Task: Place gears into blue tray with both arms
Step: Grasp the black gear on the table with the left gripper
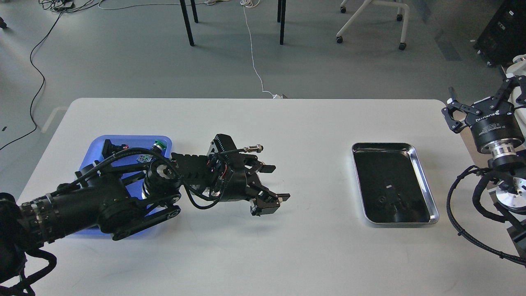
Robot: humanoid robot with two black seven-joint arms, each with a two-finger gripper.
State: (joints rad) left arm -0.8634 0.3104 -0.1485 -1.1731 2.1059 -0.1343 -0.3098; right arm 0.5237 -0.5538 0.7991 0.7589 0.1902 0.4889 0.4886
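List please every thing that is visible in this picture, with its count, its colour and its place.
table: one, white, fills the lower picture.
blue tray: one, blue, left on the table, partly hidden by the left arm.
push-button: one, green cap, at the blue tray's far right corner.
small black part: one, with a red spot, at the blue tray's far edge.
silver tray: one, shiny metal, right on the table.
gear: none seen inside the silver tray.
cable: one, white, on the floor behind the table.
left gripper: black, open, above the table's middle.
right gripper: black, open, past the table's right edge.
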